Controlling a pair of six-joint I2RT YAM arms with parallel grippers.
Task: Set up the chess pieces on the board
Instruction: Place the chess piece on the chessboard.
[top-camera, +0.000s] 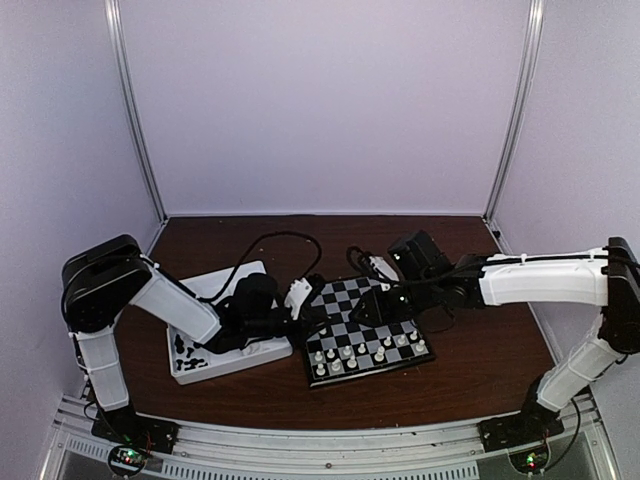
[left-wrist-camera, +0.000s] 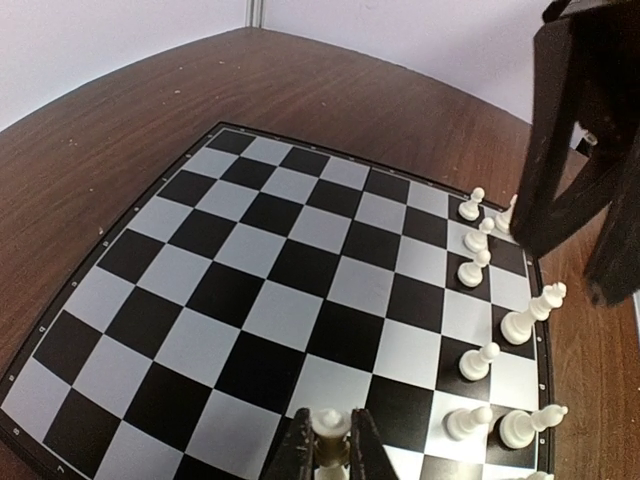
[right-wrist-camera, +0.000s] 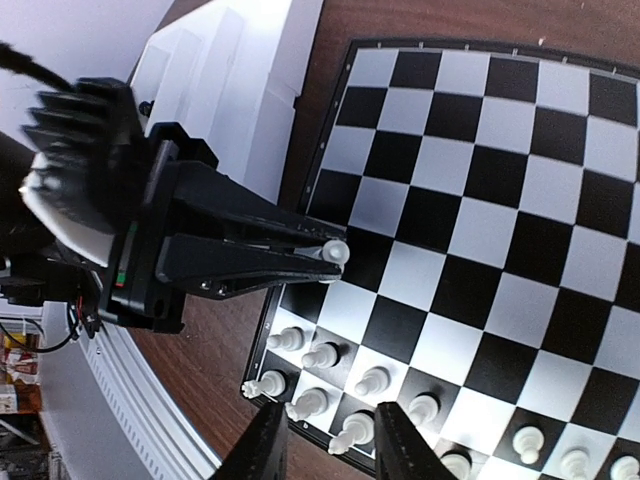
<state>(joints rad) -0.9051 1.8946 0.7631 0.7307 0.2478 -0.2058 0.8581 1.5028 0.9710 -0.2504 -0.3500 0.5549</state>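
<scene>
Top view: the board (top-camera: 372, 322) sits mid-table, turned a little off square, on the brown table (top-camera: 480, 360). A white tray (top-camera: 235, 362) lies just beside its left edge. Small dark pieces (top-camera: 190, 355) are in the tray's lower-left end.

White pieces (top-camera: 351, 362) stand in two rows along the board's lower edge in this view. The rest of the squares are bare.

Left gripper (left-wrist-camera: 331, 455): clenched on a white pawn (left-wrist-camera: 330, 420), which is pinched upright between the two dark fingertips at the bottom centre of the left wrist view. In the right wrist view the pawn's round head pokes out past the fingertips, at the left rim of the board about halfway up the frame. It is above the rows of white pieces in that frame. Cannot tell whether its base touches the board.

Right gripper (right-wrist-camera: 330, 445): jaws parted, nothing pinched between them. It hangs over the white rows, and several pawns show through the gap at the bottom of the right wrist view. In the left wrist view it is the dark shape at upper right, over the white pieces lined along the board's right edge.

The two grippers are near each other and apart, the left at the board's left edge and the right over its middle in the top view.
</scene>
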